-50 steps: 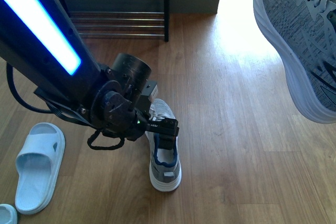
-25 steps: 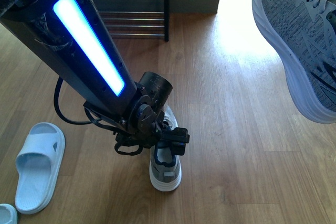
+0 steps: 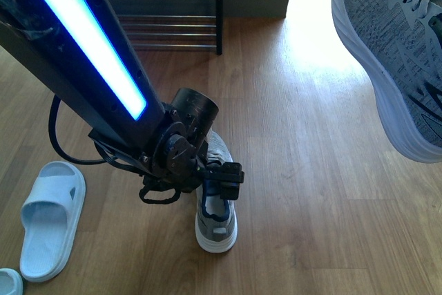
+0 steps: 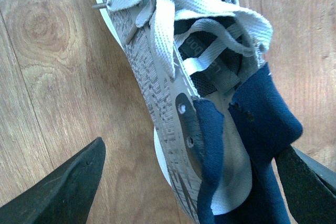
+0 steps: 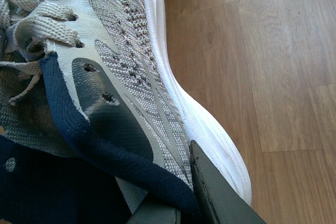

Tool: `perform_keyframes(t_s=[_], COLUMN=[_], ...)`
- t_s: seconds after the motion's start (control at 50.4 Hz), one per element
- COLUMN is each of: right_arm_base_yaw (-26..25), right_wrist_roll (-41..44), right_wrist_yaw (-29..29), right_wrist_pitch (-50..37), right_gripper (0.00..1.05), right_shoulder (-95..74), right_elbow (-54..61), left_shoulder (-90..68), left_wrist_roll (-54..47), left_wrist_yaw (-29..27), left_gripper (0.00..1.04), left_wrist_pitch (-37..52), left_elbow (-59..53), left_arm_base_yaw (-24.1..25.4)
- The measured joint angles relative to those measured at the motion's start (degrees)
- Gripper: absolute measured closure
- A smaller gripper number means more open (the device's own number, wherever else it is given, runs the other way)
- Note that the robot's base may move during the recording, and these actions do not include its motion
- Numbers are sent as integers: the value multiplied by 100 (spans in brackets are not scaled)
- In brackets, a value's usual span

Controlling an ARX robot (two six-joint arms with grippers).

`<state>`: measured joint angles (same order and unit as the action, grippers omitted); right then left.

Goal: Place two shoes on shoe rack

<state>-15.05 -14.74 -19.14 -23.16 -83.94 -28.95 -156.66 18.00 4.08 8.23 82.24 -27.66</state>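
One grey sneaker (image 3: 215, 231) lies on the wood floor with its heel toward me. My left gripper (image 3: 222, 176) hangs open over its heel opening. In the left wrist view the two dark fingers (image 4: 59, 186) straddle the sneaker (image 4: 168, 82) and its navy collar, one on the floor side and one against the navy lining. A second grey sneaker (image 3: 390, 53) is held in the air at the upper right. My right gripper (image 5: 178, 205) is shut on the navy collar of that sneaker (image 5: 126, 51). The shoe rack (image 3: 162, 1) stands at the back left, with only its lowest chrome bars showing.
A pale blue slide sandal (image 3: 45, 217) lies on the floor at the left, and the tip of another sandal (image 3: 7, 282) shows in the bottom left corner. The left arm's lit blue strip (image 3: 83, 39) crosses the upper left. A wall base (image 3: 255, 1) sits behind the rack.
The left arm has swung about over the floor sneaker, its gripper shifting slightly right and staying above the heel. The sneaker held at the upper right has not moved.
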Motion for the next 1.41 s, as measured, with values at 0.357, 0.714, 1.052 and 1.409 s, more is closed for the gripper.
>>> perform_keyframes(t_s=[0.357,0.714,1.052,1.409], right_arm_base_yaw=[0,0,0,0], right_wrist_roll=[0,0,0,0], right_wrist_yaw=[0,0,0,0], right_wrist_pitch=[0,0,0,0], right_gripper=[104,104,104,104], right_shoulder=[0,0,0,0], right_elbow=[0,0,0,0], left_shoulder=[212,-264,-761,-852], left_wrist_roll=[181,199,247,190], left_wrist_yaw=[-282,-264,-372,-503], left_gripper=[9,9,31,77], left_wrist_pitch=[0,-269,-595,-702], left_elbow=[-334,46,855,960], left_arm_base_yaw=[2,-9,-94,-173])
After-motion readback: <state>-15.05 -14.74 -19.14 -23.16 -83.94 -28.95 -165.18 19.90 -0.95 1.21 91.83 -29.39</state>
